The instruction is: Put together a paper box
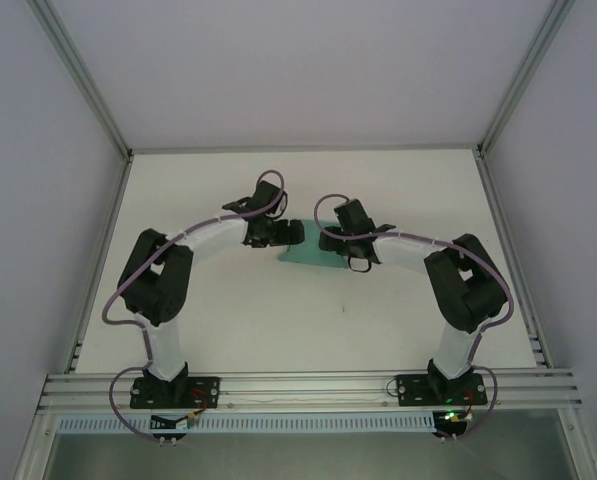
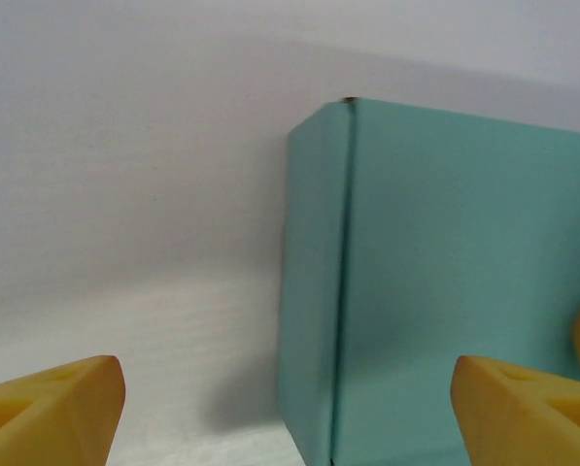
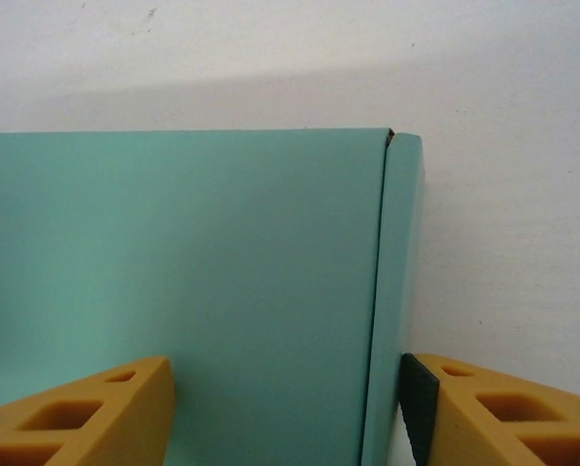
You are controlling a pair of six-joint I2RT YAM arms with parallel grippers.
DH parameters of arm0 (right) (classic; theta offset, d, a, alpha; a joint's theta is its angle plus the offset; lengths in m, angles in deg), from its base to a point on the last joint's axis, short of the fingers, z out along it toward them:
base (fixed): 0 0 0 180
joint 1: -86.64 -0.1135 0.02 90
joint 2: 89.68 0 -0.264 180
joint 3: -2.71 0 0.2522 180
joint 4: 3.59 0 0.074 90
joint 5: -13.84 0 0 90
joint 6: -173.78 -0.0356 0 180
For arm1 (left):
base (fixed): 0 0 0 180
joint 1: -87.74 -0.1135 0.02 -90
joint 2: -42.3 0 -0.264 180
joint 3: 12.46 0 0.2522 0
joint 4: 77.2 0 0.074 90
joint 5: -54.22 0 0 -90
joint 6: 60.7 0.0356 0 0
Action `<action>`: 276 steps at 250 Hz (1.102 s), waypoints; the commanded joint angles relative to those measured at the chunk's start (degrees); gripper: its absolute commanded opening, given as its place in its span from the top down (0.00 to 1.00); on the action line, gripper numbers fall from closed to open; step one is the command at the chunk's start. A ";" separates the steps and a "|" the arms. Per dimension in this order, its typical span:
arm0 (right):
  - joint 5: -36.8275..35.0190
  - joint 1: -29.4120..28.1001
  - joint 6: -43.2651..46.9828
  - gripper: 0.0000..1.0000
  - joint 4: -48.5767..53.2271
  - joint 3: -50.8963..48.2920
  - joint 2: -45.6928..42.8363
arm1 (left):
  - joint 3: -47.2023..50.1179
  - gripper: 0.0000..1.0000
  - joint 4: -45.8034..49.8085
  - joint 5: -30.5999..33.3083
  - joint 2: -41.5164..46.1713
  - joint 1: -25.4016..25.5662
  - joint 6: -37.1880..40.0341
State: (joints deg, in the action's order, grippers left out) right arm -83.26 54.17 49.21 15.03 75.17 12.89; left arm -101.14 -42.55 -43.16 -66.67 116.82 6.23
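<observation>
The paper box [image 1: 313, 259] lies at mid-desk [image 1: 278, 320]. The left gripper [image 2: 288, 383] is at its 10 o'clock and the right gripper [image 3: 288, 383] at its 2 o'clock. The left jaw is spread wide, the right one partly closed, over the teal card. Purple cables [image 1: 269, 178] loop beyond each wrist.

Bright, soft and even from overhead in the top external view; nearly washes out the white table [image 1: 278, 320], yet without hard glare. Leaves only faint, diffuse shadows beneath both arms and beside the paper box [image 1: 313, 258]. Slightly soft overall, with the frame rails [image 1: 83, 78] splaying outward toward the corners. Dimmer and greyer along the top of the left wrist view, with a soft dark shadow on the table left of the box's lower edge; blurs the left gripper's fingers [image 2: 51, 408] at the near corners. Sharper on the teal card in the right wrist view, with a pale shadow band above it; right gripper's fingers [image 3: 85, 417] mildly out of focus.
</observation>
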 commanded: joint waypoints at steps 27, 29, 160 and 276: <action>3.32 0.28 2.87 0.38 6.56 -2.28 3.89 | -0.48 0.36 -7.48 -13.01 -4.03 -1.58 0.97; 3.27 0.29 2.91 0.38 6.58 -2.27 3.81 | -0.29 0.36 -7.73 -13.10 -4.12 -1.68 0.87; 16.01 6.06 -3.05 0.09 2.25 -4.75 -5.82 | 11.59 0.92 -22.56 -23.59 -4.67 -7.31 -6.06; 33.60 12.92 -6.09 0.11 -6.41 -4.33 -1.15 | 16.36 0.98 -30.17 -29.59 -5.47 -10.31 -9.39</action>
State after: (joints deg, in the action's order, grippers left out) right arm -57.75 65.89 44.87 13.50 70.56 9.02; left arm -87.00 -75.18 -72.60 -70.26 107.32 -2.30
